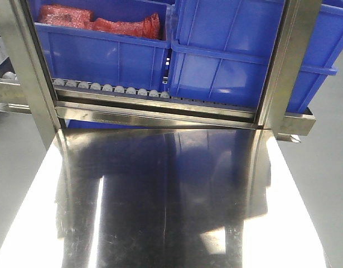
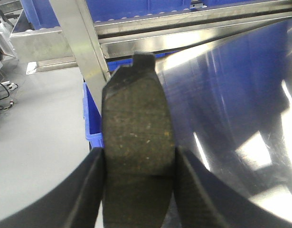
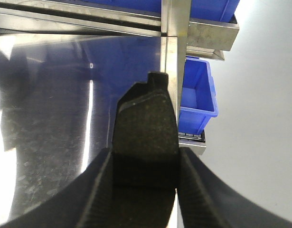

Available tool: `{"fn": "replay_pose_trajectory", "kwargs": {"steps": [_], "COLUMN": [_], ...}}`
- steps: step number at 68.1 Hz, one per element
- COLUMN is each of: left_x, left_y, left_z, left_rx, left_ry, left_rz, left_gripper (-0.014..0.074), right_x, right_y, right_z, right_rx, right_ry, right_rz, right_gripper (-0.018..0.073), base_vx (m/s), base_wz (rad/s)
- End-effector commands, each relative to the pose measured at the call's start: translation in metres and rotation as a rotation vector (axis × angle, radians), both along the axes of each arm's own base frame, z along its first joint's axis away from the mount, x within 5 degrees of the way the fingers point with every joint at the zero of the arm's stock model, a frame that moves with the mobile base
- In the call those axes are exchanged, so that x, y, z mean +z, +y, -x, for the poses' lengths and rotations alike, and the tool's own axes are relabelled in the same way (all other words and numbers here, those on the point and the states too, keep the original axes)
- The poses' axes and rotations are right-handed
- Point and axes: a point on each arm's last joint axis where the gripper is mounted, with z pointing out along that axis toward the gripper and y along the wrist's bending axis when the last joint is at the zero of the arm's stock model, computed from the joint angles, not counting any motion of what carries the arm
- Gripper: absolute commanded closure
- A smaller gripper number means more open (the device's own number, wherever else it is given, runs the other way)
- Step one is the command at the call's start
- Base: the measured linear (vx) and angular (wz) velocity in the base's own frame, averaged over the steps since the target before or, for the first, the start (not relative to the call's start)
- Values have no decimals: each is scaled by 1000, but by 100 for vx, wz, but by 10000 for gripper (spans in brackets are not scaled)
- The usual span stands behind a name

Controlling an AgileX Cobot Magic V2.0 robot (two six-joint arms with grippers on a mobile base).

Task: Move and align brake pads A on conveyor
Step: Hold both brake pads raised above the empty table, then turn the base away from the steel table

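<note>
In the left wrist view a grey-brown brake pad [image 2: 136, 109] with speckled friction face and a dark backing tab on top stands upright between the black fingers of my left gripper [image 2: 138, 156], which is shut on it. It hangs over the left edge of the steel tabletop [image 2: 231, 95]. The right wrist view shows a second, darker brake pad [image 3: 146, 118] gripped the same way by my right gripper [image 3: 145, 156], over the tabletop's right edge. The conveyor is in view. Neither gripper shows in the front view.
A shiny steel tabletop [image 1: 171, 195] fills the front view. Behind it runs a row of small steel rollers [image 1: 110, 88] carrying two blue bins [image 1: 104, 56] [image 1: 244, 61], one holding red bagged items [image 1: 98, 22]. Steel frame posts [image 1: 26, 72] [image 1: 283, 67] flank the rack. Another blue bin [image 3: 198, 95] sits below, at the right.
</note>
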Motion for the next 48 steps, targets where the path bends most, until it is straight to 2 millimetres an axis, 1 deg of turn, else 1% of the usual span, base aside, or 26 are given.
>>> {"fn": "replay_pose_trajectory", "kwargs": {"steps": [1,26,48], "left_x": [16,16,16], "left_y": [-2,-2,-2], "left_z": [-2,-2,-2], "left_rx": [-19,-19,-19], "left_ry": [-109,-109,-109], "left_rz": [13,13,13], "left_gripper": [603,603,603], "right_x": [16,16,16], "right_y": [-1,-1,-1], "right_z": [-4,-4,-4], "right_rx": [-11,-11,-11], "right_ry": [-109,-108,-107], "right_rz": [0,0,0], "right_gripper": [571,571,571], "base_vx": [0,-5,-13], "base_wz": [1,6,29]}}
